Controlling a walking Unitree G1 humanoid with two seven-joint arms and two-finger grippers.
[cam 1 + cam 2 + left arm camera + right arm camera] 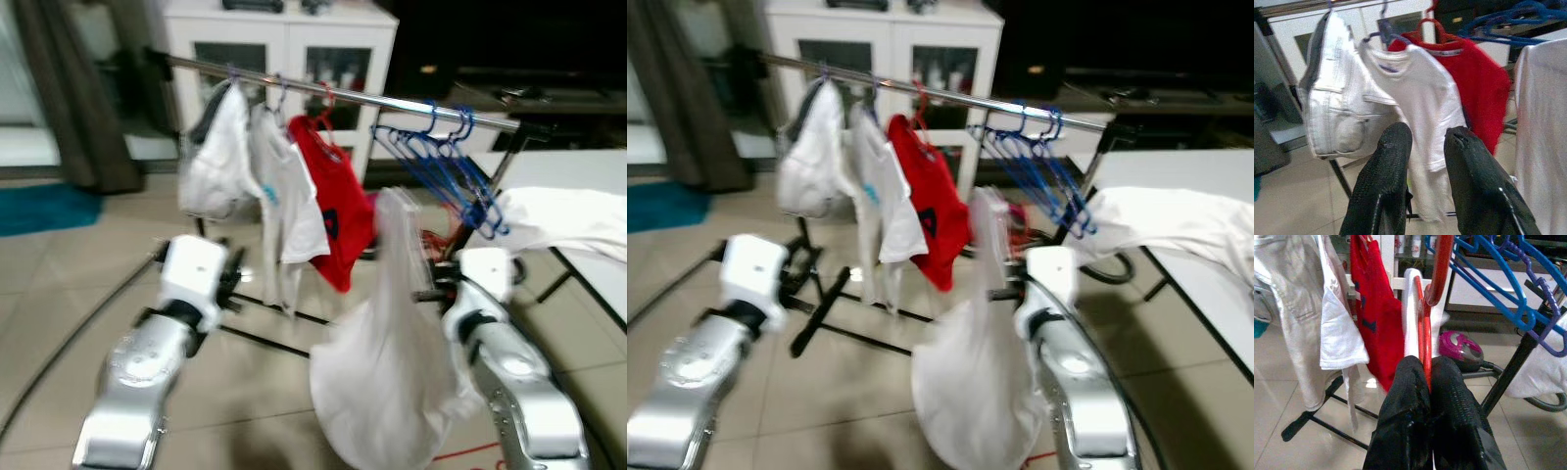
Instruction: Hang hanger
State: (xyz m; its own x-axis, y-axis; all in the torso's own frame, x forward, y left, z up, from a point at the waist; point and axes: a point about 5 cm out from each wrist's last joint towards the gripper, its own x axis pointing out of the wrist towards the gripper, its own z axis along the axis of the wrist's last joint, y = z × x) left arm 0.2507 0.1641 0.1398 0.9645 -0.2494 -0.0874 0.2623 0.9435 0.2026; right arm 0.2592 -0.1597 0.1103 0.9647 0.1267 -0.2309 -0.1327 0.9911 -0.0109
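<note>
Right hand [1425, 377]: black fingers pressing together, pinching the thin red plastic hanger [1426, 340], whose hook is curving up at twelve o'clock. The hanger is carrying a white cloth garment [392, 362], which is hanging in front of the right arm, at five o'clock from the rail and not yet on it.

Left hand [1422, 166]: fingers standing spread, holding nothing, raised at nine o'clock of the garment.

Long silver metal clothes rail [392, 100]: already bearing, from nine toward three o'clock, a pale white denim jacket [217, 157], a white short-sleeved T-shirt [289, 201], a red T-shirt [338, 215] and a bunch of bare blue plastic hangers [446, 166].

White surface [598, 264]: standing at three o'clock, with a white cloth [568, 220] lying on it.
</note>
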